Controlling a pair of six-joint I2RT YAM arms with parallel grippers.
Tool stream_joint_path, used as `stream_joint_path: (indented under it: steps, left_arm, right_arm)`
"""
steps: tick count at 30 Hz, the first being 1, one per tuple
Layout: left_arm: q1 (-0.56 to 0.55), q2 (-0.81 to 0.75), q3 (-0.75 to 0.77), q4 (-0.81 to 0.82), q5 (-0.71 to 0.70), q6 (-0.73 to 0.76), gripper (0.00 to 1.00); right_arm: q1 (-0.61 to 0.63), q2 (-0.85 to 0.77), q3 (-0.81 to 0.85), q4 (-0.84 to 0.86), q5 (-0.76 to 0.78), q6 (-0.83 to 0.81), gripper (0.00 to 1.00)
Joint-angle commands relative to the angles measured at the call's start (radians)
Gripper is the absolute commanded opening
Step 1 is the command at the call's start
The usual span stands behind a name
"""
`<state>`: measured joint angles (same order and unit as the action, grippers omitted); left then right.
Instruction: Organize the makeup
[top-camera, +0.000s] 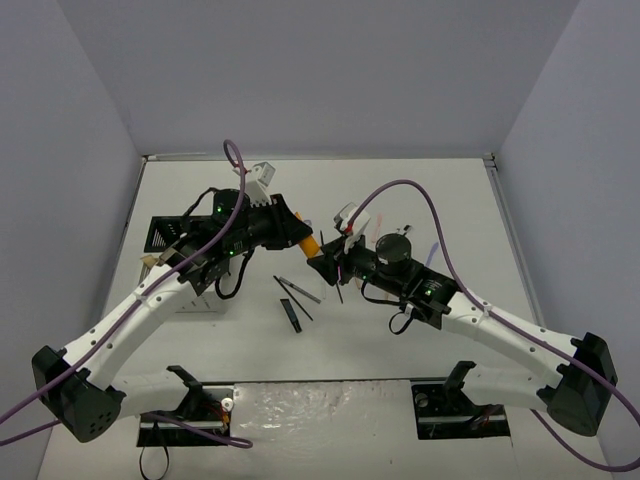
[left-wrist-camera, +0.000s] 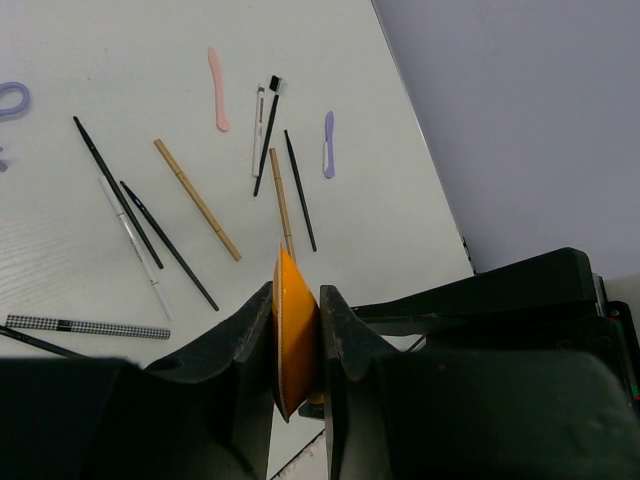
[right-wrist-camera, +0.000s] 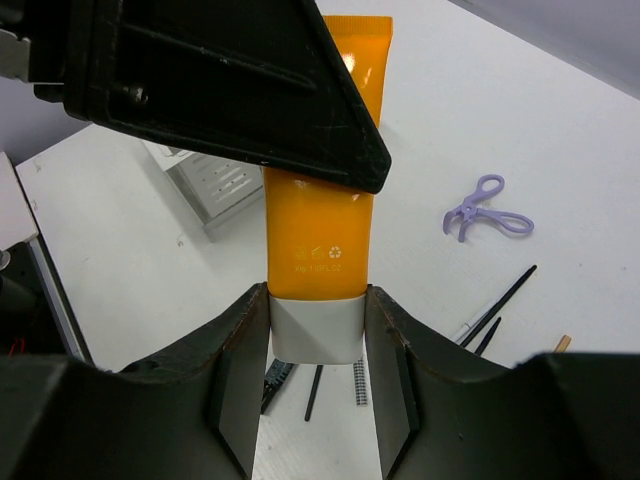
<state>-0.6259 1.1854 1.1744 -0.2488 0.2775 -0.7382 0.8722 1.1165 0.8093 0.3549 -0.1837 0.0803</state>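
With left gripper (left-wrist-camera: 297, 295), pinches the flat crimped end of the orange tube (right-wrist-camera: 320, 230); with right gripper (right-wrist-camera: 317, 305), clamps its white cap. Holds the tube stretched between both arms, over the middle of the table (top-camera: 420, 190). At the table's left, partly under the left arm: the organizer (top-camera: 160, 232). Loose on the table: purple scissor tool (right-wrist-camera: 487, 210), two tan sticks (left-wrist-camera: 197, 199), thin black pencils (left-wrist-camera: 117, 190), a checkered stick (left-wrist-camera: 88, 327), pink tool (left-wrist-camera: 217, 88), lilac tool (left-wrist-camera: 328, 145).

centre: left claw (top-camera: 292, 231) and right claw (top-camera: 326, 262) bridged by orange tube (top-camera: 308, 243) | beneath: pencils (top-camera: 298, 288) | left: organizer (top-camera: 165, 235) | far table (top-camera: 430, 190): passable
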Motion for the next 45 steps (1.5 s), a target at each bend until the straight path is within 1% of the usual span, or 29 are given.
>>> stream_joint_path:
  steps: [1, 3, 5, 6, 7, 9, 11, 13, 16, 19, 23, 25, 28, 32, 34, 37, 39, 45]
  left_arm:
    - [-0.003, -0.031, 0.03, 0.073, -0.006, 0.007, 0.05]
    - [-0.003, -0.039, 0.027, 0.066, -0.021, 0.018, 0.04]
    - [-0.003, -0.05, 0.029, 0.044, -0.056, 0.04, 0.04]
    - [-0.003, -0.058, 0.033, 0.02, -0.075, 0.05, 0.05]
    - [-0.003, -0.064, 0.038, -0.016, -0.111, 0.068, 0.05]
    - [-0.002, -0.076, 0.055, -0.105, -0.241, 0.125, 0.05]
    - [0.008, -0.087, 0.074, -0.189, -0.381, 0.172, 0.05]
    - [0.034, -0.105, 0.089, -0.254, -0.488, 0.22, 0.05]
    - [0.119, -0.153, 0.071, -0.29, -0.56, 0.282, 0.05]
    - [0.266, -0.198, 0.035, -0.288, -0.594, 0.332, 0.06]
    - [0.447, -0.216, -0.019, -0.243, -0.598, 0.409, 0.06]
    - [0.511, -0.21, -0.04, -0.211, -0.594, 0.436, 0.07]
    - [0.581, -0.205, -0.07, -0.169, -0.603, 0.453, 0.07]
    - [0.662, -0.175, -0.112, -0.102, -0.601, 0.46, 0.11]
    - [0.676, -0.157, -0.13, -0.092, -0.609, 0.467, 0.13]
    - [0.712, -0.149, -0.164, -0.065, -0.616, 0.47, 0.2]
    - [0.729, -0.144, -0.2, -0.051, -0.625, 0.466, 0.28]
    - [0.738, -0.14, -0.22, -0.074, -0.636, 0.45, 0.46]
  right_arm:
    - [0.008, -0.001, 0.009, 0.119, -0.009, -0.001, 0.15]
    - [0.008, 0.002, 0.01, 0.121, -0.008, -0.001, 0.27]
    - [0.008, 0.003, 0.007, 0.121, -0.004, -0.001, 0.52]
    - [0.008, 0.002, 0.003, 0.121, 0.001, -0.001, 0.66]
    - [0.008, 0.001, 0.0, 0.12, 0.008, 0.0, 0.76]
    - [0.007, -0.003, -0.01, 0.116, 0.016, 0.004, 0.91]
    - [0.007, -0.007, -0.015, 0.099, 0.028, 0.004, 0.98]
    - [0.007, -0.011, -0.023, 0.082, 0.041, 0.003, 1.0]
    - [0.007, -0.028, -0.055, 0.077, 0.056, 0.004, 1.0]
    - [0.007, -0.047, -0.082, 0.086, 0.062, 0.007, 1.0]
    - [0.007, -0.053, -0.113, 0.087, 0.059, 0.004, 1.0]
    - [0.007, -0.055, -0.128, 0.094, 0.055, 0.004, 1.0]
    - [0.007, -0.058, -0.142, 0.096, 0.046, 0.004, 1.0]
    - [0.006, -0.074, -0.164, 0.094, 0.041, 0.002, 1.0]
    - [0.005, -0.085, -0.176, 0.092, 0.043, 0.001, 1.0]
    - [0.005, -0.095, -0.181, 0.085, 0.046, 0.0, 1.0]
    - [0.005, -0.093, -0.179, 0.071, 0.047, 0.002, 1.0]
    - [0.006, -0.071, -0.173, 0.038, 0.046, 0.012, 1.0]
